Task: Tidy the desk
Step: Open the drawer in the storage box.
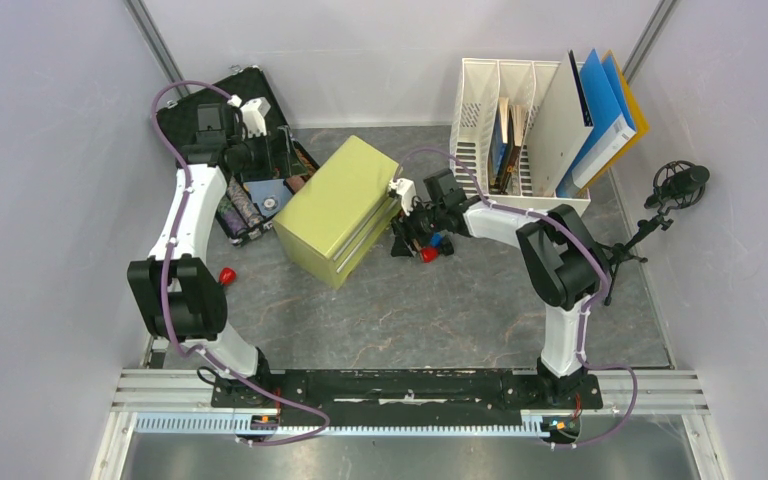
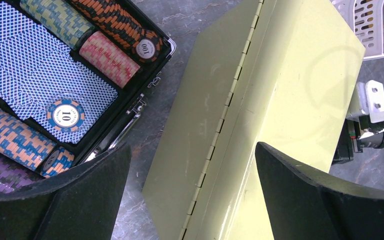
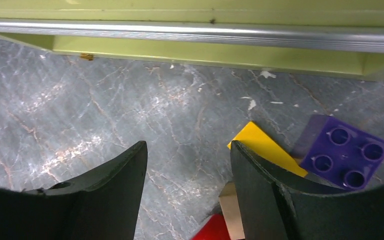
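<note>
The surface (image 1: pixel 440 310) looks mid-tidy: right end effector (image 3: pixel 187 147) open and empty beside the purple block (image 3: pixel 347 152), which it must straddle and grip; left end effector (image 2: pixel 192 147) open too.

One desk (image 1: pixel 440 320), two robot arms (image 1: pixel 192 205) (image 1: pixel 500 220), one green cabinet (image 1: pixel 340 205), one chip case (image 1: pixel 270 95), one file rack (image 1: pixel 480 90), one microphone (image 1: pixel 682 183)

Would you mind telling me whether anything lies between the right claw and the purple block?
Yes: a yellow piece lies on the desk between the open right claw and the purple block; nothing else visible does.
</note>
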Controlling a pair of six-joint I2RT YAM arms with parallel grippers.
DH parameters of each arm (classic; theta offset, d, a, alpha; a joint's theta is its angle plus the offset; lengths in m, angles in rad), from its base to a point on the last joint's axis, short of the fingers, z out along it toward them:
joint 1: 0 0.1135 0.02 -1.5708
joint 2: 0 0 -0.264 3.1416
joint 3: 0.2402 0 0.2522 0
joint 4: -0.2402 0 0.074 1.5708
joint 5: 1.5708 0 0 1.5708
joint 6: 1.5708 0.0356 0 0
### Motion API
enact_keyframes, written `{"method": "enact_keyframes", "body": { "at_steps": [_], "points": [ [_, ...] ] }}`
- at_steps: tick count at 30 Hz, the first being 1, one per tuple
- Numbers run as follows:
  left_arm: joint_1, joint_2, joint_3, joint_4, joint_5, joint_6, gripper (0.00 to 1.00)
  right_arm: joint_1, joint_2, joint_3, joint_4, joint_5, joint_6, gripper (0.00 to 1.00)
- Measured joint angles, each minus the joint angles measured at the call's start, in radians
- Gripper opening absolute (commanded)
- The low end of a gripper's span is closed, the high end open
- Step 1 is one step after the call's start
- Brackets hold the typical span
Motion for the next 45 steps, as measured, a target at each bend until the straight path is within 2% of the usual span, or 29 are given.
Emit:
{"method": "enact_keyframes", "body": {
  "at_steps": [14, 18, 23, 28, 33, 39, 45],
  "points": [
    [0.000, 0.000, 0.000, 0.000, 0.000, 0.000, 1.00, -0.079, 0.004, 0.020, -0.005, 0.164, -0.054, 0.69],
    [-0.003, 0.002, 0.000, 0.000, 0.000, 0.000, 1.00, -0.098, 0.004, 0.020, -0.006, 0.145, -0.056, 0.70],
    [-0.011, 0.025, 0.006, 0.000, -0.001, 0.000, 1.00, -0.108, -0.005, 0.011, 0.021, 0.041, -0.015, 0.69],
    [-0.033, 0.075, 0.034, 0.001, 0.005, -0.002, 1.00, -0.106, -0.029, -0.018, 0.126, -0.083, 0.137, 0.67],
    [-0.036, 0.117, 0.066, 0.019, 0.042, -0.009, 1.00, -0.101, -0.029, -0.093, 0.303, -0.166, 0.371, 0.63],
    [-0.036, 0.139, 0.062, 0.065, 0.100, -0.053, 1.00, -0.093, 0.005, -0.194, 0.586, -0.210, 0.689, 0.58],
    [-0.070, 0.138, 0.012, 0.113, 0.139, -0.083, 1.00, -0.072, 0.080, -0.187, 0.739, -0.213, 0.879, 0.55]
  ]
}}
